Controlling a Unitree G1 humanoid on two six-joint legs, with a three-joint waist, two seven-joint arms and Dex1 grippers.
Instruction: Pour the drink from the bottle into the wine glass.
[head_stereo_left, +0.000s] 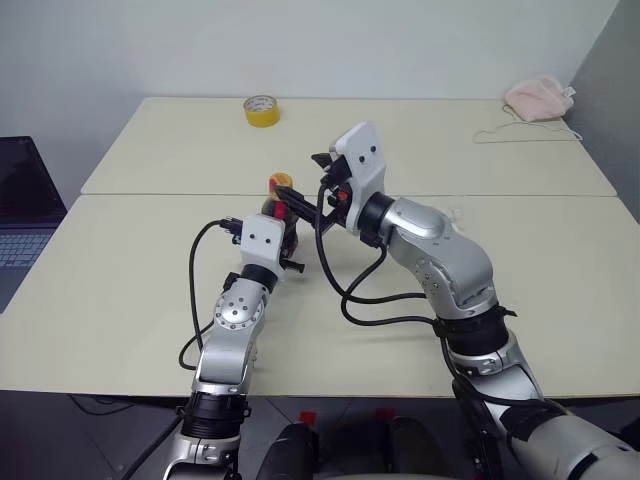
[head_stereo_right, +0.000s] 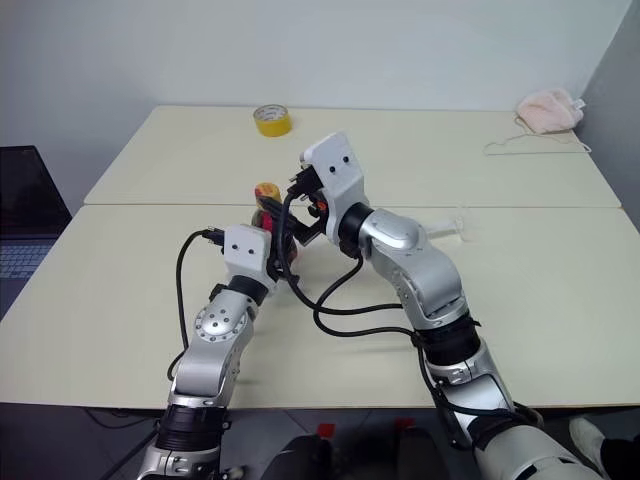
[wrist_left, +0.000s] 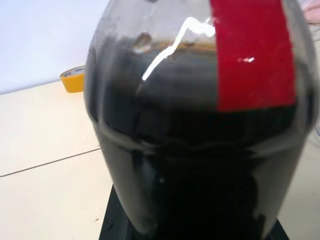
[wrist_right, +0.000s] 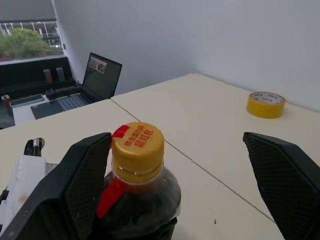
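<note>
Left end effector (head_stereo_left: 287, 240) grips red-labelled bottle (wrist_right: 137, 195), cap (wrist_right: 137, 144) lettered.

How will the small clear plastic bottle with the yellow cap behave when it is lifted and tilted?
The small clear plastic bottle looks nearly full of dark drink, so probably heavy for its size. Its glossy rounded body may slip. The yellow cap is still on, so no spill is likely.

left arm: reaches forward, low over the surface | left pincer (head_stereo_left: 284, 232): level, closed around the small clear plastic bottle (wrist_right: 137, 192) | right arm: bent, raised, angled leftward | right pincer (wrist_right: 185, 175): jaws spread wide, straddling the bottle's top
</note>
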